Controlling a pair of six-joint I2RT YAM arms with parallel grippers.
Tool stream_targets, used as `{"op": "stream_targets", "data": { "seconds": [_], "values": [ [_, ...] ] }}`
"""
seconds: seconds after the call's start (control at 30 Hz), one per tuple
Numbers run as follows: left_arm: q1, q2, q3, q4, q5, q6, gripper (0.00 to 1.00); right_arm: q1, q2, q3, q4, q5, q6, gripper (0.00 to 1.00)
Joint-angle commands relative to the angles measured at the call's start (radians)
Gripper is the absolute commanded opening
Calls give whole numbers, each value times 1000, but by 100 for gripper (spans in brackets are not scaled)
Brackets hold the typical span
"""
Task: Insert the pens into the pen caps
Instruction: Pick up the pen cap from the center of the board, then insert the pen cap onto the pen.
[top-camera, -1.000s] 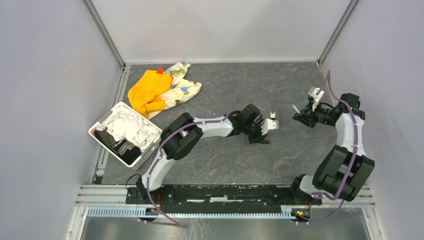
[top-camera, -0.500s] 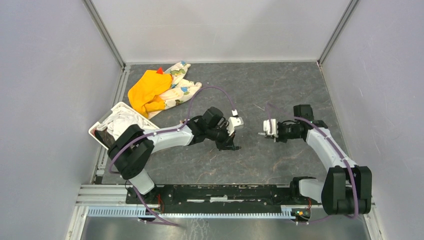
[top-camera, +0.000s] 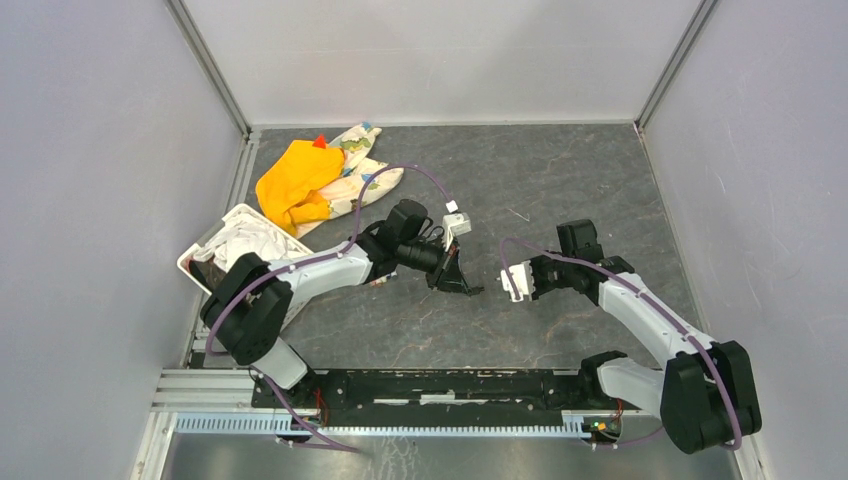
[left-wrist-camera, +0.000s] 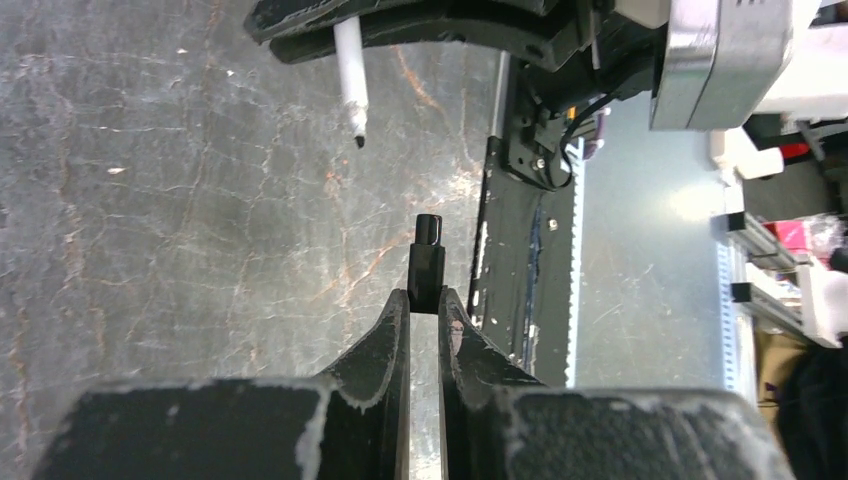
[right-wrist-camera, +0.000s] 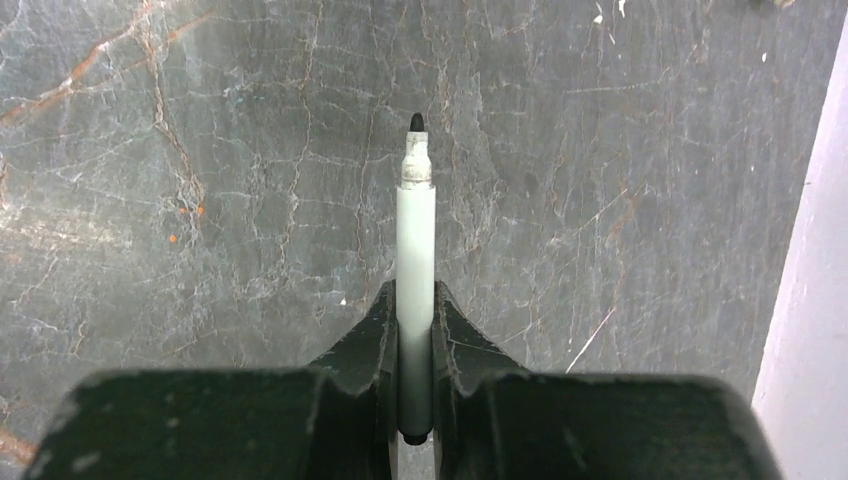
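My left gripper (left-wrist-camera: 425, 296) is shut on a small dark pen cap (left-wrist-camera: 426, 258), which sticks out past its fingertips. My right gripper (right-wrist-camera: 415, 292) is shut on a white pen (right-wrist-camera: 416, 230) with a black tip pointing away from the wrist. In the top view the left gripper (top-camera: 462, 284) and right gripper (top-camera: 505, 283) face each other above the middle of the table, a short gap apart. The left wrist view shows the pen (left-wrist-camera: 350, 70) hanging from the dark right fingers (left-wrist-camera: 430, 25), its tip left of and beyond the cap, not in it.
An orange cloth (top-camera: 290, 185) and a patterned cloth (top-camera: 365, 172) lie at the back left. A white bin (top-camera: 196, 262) of clothes stands at the left edge. A thin stick (top-camera: 517, 214) lies behind the grippers. The black base rail (top-camera: 430, 385) runs along the near edge.
Both grippers have moved left, the right one slightly further and nearer to the front. The gap between them has narrowed, and both grips are unchanged.
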Motion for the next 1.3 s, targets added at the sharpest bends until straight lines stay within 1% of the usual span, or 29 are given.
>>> {"op": "stream_targets", "data": {
  "seconds": [0.0, 0.27, 0.6, 1.27],
  "values": [
    [5, 16, 1, 71, 69, -117, 2, 37, -9, 3, 39, 15, 16, 0],
    [5, 47, 7, 97, 54, -141, 2, 75, -6, 8, 37, 17, 26, 0],
    [19, 61, -6, 114, 22, -163, 2, 75, -12, 13, 10, -1, 2, 0],
    [19, 77, 4, 116, 20, -171, 2, 83, -15, 27, -11, -52, 3, 0]
  ]
}}
